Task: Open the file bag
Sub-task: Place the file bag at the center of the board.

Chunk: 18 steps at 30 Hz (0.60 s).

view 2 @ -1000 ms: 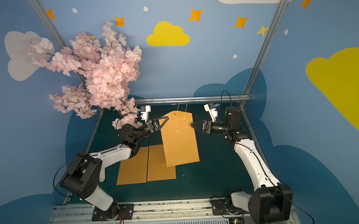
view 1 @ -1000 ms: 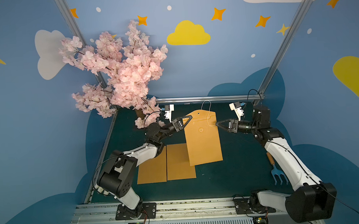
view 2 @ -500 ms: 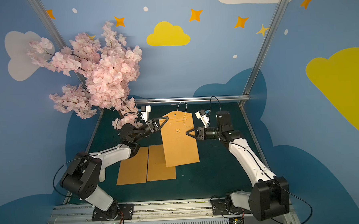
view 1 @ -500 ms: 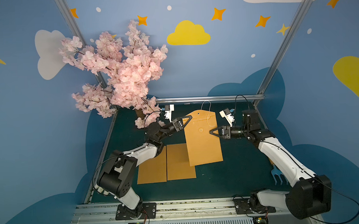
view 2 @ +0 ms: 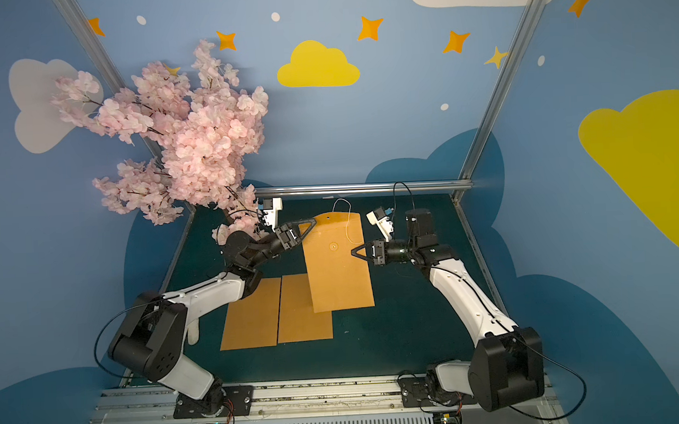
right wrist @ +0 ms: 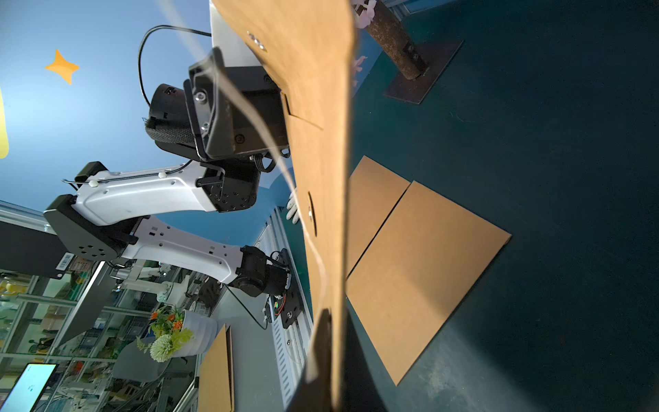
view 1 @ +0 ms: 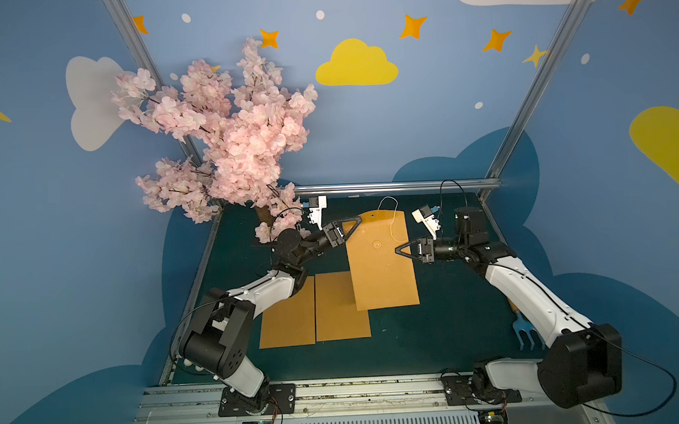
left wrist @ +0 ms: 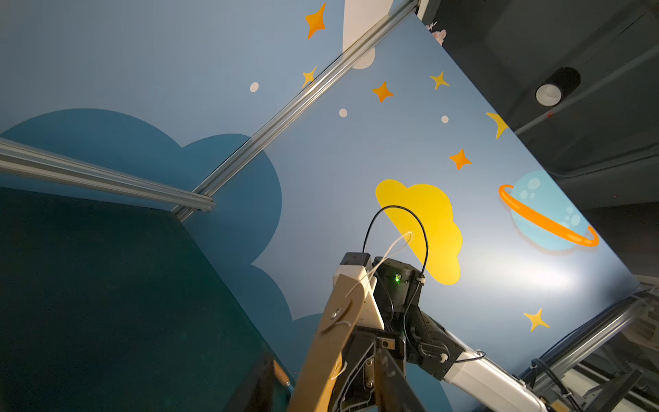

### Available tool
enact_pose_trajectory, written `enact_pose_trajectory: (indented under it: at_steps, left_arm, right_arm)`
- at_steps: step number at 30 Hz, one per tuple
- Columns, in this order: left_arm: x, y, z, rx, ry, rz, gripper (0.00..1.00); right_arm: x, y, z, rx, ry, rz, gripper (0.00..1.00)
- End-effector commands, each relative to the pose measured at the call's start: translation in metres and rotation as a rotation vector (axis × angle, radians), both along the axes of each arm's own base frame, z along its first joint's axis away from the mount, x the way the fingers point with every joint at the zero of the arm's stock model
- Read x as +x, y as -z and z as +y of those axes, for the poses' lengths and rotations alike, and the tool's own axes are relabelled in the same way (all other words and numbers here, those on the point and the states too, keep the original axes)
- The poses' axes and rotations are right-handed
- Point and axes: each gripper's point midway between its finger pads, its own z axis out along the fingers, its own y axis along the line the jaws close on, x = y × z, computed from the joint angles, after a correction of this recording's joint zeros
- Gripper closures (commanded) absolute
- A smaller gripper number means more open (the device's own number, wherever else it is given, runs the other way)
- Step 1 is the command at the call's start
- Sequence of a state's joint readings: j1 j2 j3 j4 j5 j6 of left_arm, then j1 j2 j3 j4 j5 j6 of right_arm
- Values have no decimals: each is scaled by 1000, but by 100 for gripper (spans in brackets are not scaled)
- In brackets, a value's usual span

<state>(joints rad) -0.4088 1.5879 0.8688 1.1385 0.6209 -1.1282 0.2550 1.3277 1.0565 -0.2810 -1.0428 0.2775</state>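
- File bag [view 1: 384, 274], a brown paper envelope, was pictured raised off the dark green table [view 1: 453, 322] near its centre, flap end toward twelve o'clock, with its lower end overlapping a flat cardboard sheet [view 1: 340, 311] in both top views.
- Right gripper [view 1: 398, 249] was clamped tight on the bag's three o'clock edge, just below the flap.
- Left gripper [view 1: 354, 221] was placed at the bag's eleven o'clock corner. In the left wrist view its fingers [left wrist: 396, 387] were parted, with gaps shown on both sides of the paper.
- White string [view 1: 392, 218] was looped loose above the flap.
- Second cardboard sheet [view 1: 289, 317] was laid at the bag's eight o'clock, a blossom tree [view 1: 229, 147] at ten o'clock and a blue garden fork [view 1: 526, 332] at four o'clock.
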Motion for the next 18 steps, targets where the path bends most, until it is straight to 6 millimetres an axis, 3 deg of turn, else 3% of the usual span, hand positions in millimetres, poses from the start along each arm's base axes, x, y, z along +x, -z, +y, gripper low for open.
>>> enact_pose_trajectory:
  at_steps: [1,6,10,18]
  left_arm:
    - [-1,-22,15,3,-44,-66,47]
    - [1,-25,42,38,-121,-69,43]
    - [-7,-24,51,115,-163,-77,42]
    - [-33,-19,72,213,-257,-91,42]
  right_arm:
    - [12,-7,-5,8,10,-2,100]
    - [40,-5,-12,8,46,15,100]
    - [71,6,-12,12,73,56,100]
    - [146,39,13,38,70,152,100]
